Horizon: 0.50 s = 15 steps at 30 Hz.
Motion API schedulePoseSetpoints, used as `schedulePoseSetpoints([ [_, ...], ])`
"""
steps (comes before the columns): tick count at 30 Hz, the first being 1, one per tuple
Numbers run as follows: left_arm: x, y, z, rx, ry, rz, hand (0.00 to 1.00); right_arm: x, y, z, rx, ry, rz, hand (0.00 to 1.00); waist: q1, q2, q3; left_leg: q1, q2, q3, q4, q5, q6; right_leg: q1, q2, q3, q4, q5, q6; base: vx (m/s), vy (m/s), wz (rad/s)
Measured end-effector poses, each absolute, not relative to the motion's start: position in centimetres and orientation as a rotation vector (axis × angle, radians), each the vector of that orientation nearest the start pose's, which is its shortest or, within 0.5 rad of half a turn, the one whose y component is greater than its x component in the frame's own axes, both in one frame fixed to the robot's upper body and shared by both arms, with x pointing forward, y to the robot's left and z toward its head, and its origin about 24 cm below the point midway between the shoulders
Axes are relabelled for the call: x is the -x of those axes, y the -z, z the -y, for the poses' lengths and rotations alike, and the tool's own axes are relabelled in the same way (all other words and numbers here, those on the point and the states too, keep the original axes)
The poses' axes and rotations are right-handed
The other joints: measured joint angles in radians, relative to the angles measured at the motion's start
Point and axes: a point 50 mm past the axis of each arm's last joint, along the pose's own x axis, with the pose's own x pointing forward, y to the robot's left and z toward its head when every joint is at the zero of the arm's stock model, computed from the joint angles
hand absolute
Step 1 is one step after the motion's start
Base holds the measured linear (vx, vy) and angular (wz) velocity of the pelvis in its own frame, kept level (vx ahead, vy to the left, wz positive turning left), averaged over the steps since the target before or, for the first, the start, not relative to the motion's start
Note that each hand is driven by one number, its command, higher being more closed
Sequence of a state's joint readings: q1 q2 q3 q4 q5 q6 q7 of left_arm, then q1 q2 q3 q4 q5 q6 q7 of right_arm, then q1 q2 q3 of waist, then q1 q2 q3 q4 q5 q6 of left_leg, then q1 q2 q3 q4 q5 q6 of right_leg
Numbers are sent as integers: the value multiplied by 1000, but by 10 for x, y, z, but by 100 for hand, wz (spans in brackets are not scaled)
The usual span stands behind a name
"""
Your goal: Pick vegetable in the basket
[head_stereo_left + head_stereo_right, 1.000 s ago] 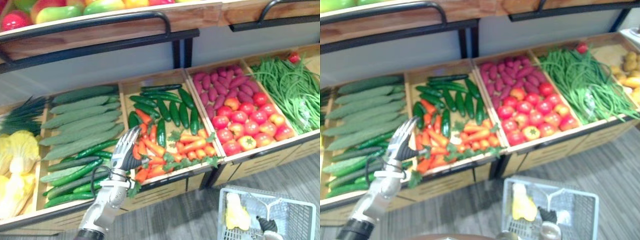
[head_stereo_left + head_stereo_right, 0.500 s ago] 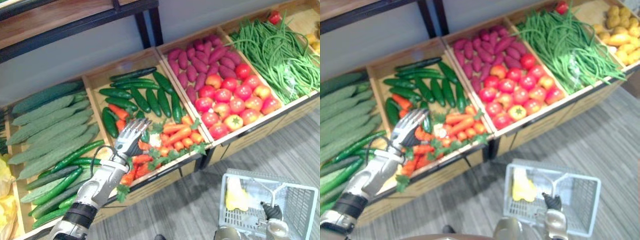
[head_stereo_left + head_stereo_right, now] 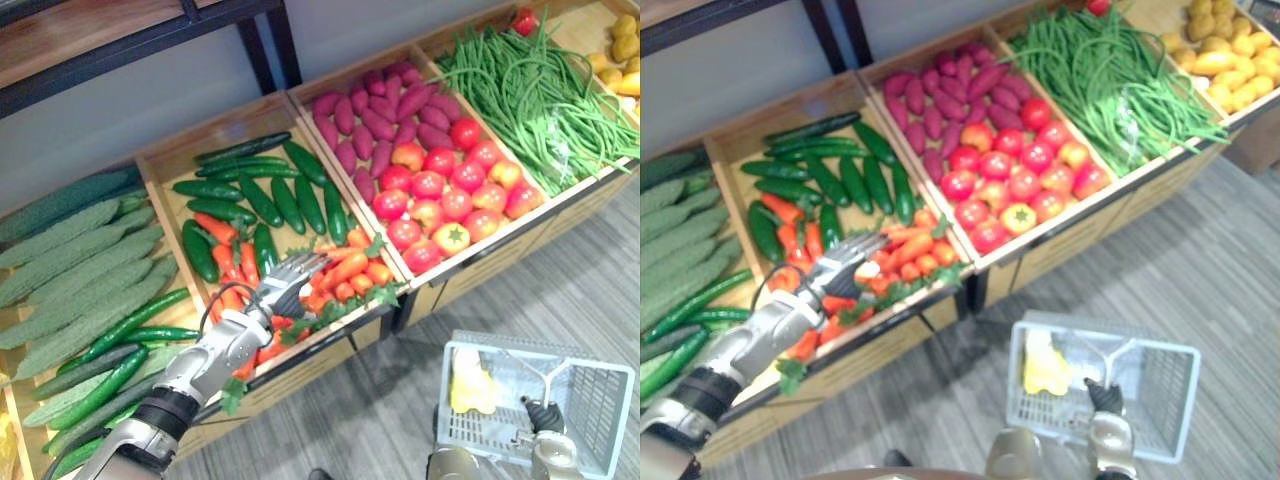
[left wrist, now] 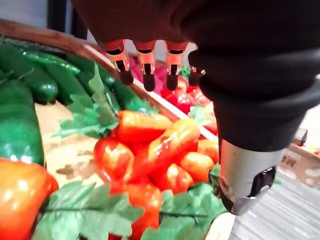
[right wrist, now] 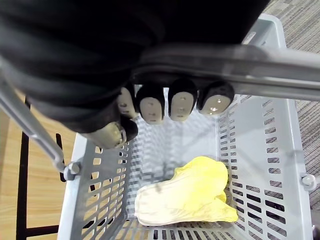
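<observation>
Left wrist view, carrots (image 4: 165, 145) beneath straight fingers (image 4: 148, 75)

I read no text, label, number or sign; nothing legible on crates (image 3: 160, 165) or basket (image 5: 280, 165).

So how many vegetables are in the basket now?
1: a pale yellow leafy cabbage lies in the grey slotted plastic basket; the right robot hand gripping its handle may hide more.
</observation>
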<state>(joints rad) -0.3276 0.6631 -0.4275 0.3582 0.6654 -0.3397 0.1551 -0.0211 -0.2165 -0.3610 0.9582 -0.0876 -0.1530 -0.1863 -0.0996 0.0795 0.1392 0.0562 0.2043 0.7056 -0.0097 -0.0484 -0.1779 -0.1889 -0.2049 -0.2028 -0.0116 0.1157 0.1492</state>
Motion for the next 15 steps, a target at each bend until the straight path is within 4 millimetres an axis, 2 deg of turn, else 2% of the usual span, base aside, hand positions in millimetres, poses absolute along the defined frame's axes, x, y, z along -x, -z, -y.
schedulePoseSetpoints([
  [7,-299,-61,-188,-1325,441,288,0,-152,108,290,186,554,-740,100,2,0,10,2,5,20,11,-4,-4,-4,4,18,1,0,0,-61,-45,-6],
  [15,-313,-69,-185,-1330,341,282,0,-153,106,292,168,574,-726,100,3,0,28,-2,10,27,13,-5,-5,-18,9,30,11,0,0,-31,-31,-3],
])
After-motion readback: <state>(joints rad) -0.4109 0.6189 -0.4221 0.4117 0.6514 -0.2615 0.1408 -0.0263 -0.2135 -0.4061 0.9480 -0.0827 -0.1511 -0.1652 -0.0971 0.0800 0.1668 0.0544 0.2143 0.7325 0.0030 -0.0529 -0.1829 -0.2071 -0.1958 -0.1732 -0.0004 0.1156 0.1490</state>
